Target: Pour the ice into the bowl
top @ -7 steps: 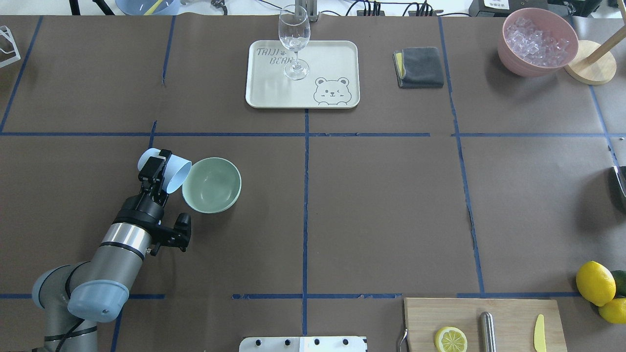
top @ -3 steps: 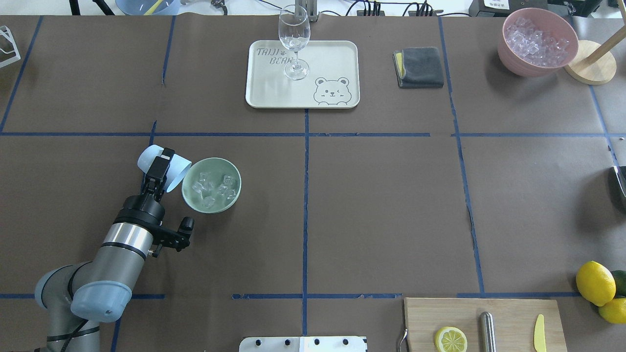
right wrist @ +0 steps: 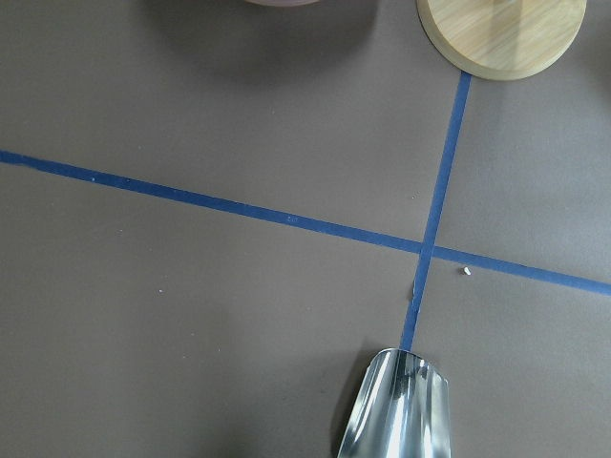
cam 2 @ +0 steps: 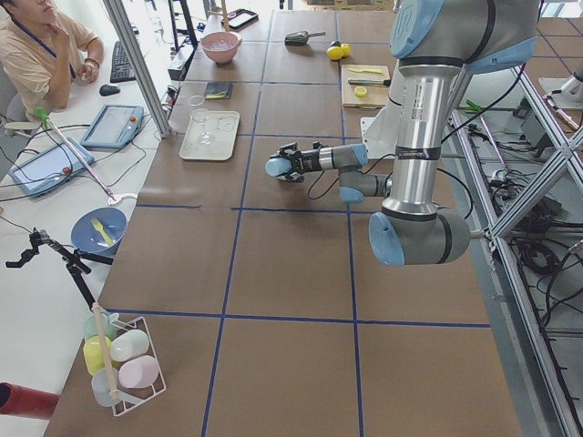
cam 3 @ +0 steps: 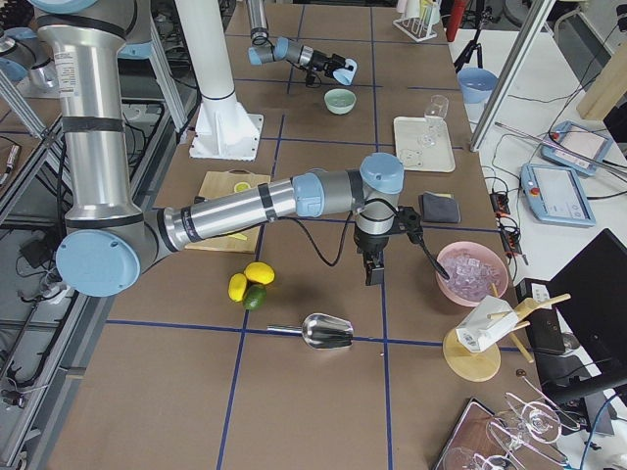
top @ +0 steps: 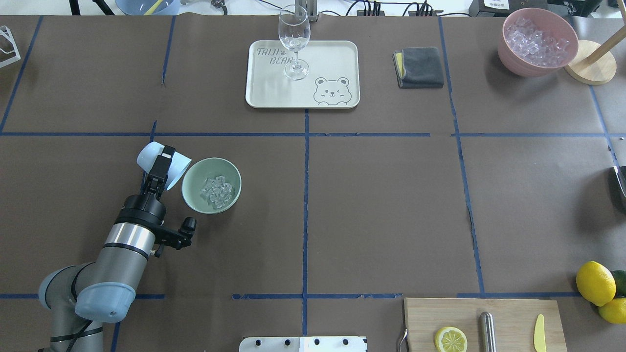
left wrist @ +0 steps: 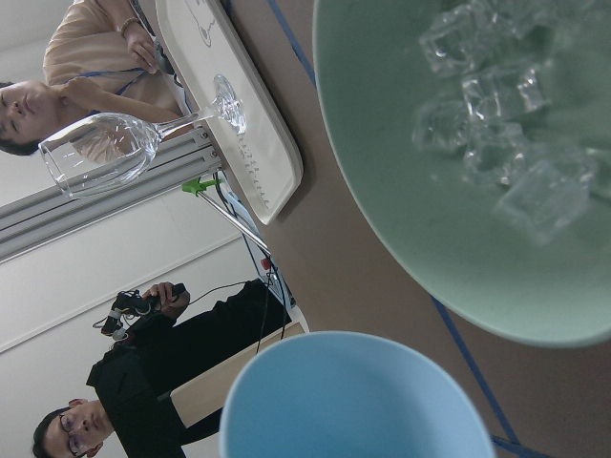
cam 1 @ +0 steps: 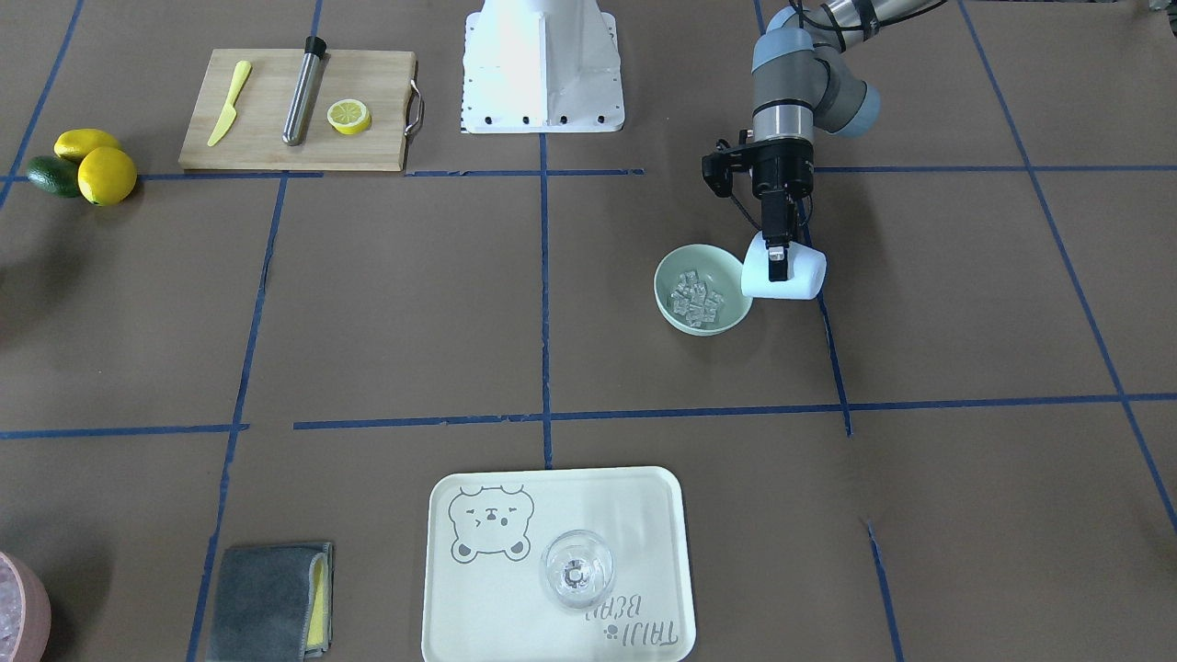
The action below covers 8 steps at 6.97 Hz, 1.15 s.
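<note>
The mint-green bowl [top: 194, 197] sits on the table's left half, with a small heap of clear ice [top: 217, 190] in its bottom. It also shows in the front view [cam 1: 668, 285] with the ice [cam 1: 696, 296], and in the left wrist view [left wrist: 382, 162] with the ice [left wrist: 496, 124]. My left gripper [top: 164, 165] is shut on a light blue cup [top: 146, 155], held tipped on its side with its mouth at the bowl's left rim. The cup [left wrist: 353, 410] looks empty. My right gripper [cam 3: 372, 272] shows only in the exterior right view; I cannot tell its state.
A cream tray [top: 337, 54] with a wine glass [top: 294, 34] stands at the back middle, with a grey cloth [top: 419, 67] and a pink bowl of ice [top: 508, 54] to the right. A cutting board [top: 508, 313], lemons [top: 595, 282] and a metal scoop [cam 3: 326, 333] lie near the right side.
The bowl was empty a second ago. Ice has fallen from the cup into it and settled in the middle. The cup's base has lifted slightly.
</note>
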Each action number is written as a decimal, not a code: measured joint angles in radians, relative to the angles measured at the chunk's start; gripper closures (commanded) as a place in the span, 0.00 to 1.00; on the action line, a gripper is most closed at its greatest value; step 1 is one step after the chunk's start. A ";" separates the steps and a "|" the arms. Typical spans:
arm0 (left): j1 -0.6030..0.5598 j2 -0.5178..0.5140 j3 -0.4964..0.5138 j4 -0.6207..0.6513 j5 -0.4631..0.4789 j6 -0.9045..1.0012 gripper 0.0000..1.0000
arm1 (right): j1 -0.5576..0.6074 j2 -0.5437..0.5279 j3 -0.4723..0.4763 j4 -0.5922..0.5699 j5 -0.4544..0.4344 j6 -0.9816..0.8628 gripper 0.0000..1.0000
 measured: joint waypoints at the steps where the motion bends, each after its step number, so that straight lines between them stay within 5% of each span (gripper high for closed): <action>1: 0.000 -0.001 -0.001 -0.001 0.000 0.002 1.00 | 0.000 0.000 0.000 0.000 0.000 0.000 0.00; 5: 0.000 0.000 -0.020 -0.183 -0.003 -0.033 1.00 | -0.001 0.001 0.000 0.000 0.001 0.002 0.00; 8: -0.001 0.001 -0.021 -0.246 -0.080 -0.469 1.00 | -0.001 0.002 0.000 0.000 0.000 0.003 0.00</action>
